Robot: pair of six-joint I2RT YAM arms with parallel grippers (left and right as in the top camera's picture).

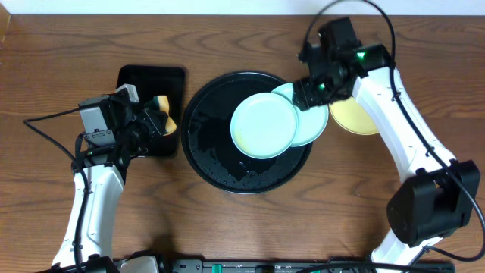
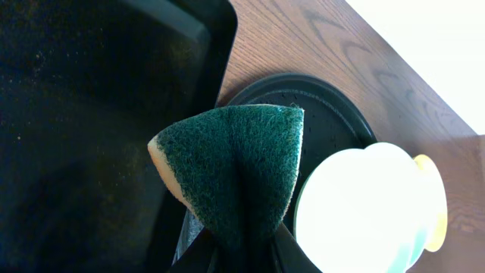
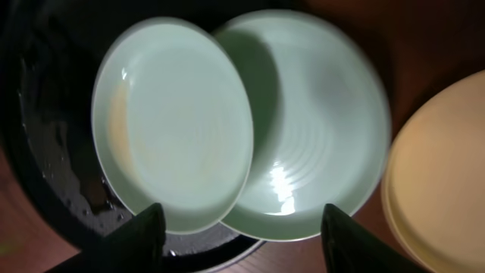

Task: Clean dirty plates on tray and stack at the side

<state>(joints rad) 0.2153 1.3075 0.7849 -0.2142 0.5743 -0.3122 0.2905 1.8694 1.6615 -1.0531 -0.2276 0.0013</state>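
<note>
Right gripper (image 3: 241,235) released above two overlapping mint plates (image 3: 174,129), yellow plate (image 3: 439,167) beside it (off the tray (image 3: 53,167)), left gripper (image 2: 235,254) clenching a sponge (image 2: 235,167)

Setting: robot lab bench; wood-grain table (image 1: 250,227); left arm (image 1: 91,205) and right arm (image 1: 402,114) based at its near edge; exposed black cables (image 1: 49,115) trailing (kitchenware here: plates (image 1: 261,125), sponge (image 2: 235,167), round tray (image 1: 204,152)).

Two overlapping mint plates (image 1: 263,125) on wet black tray (image 1: 216,161), yellow plate (image 1: 358,120) beside.
</note>
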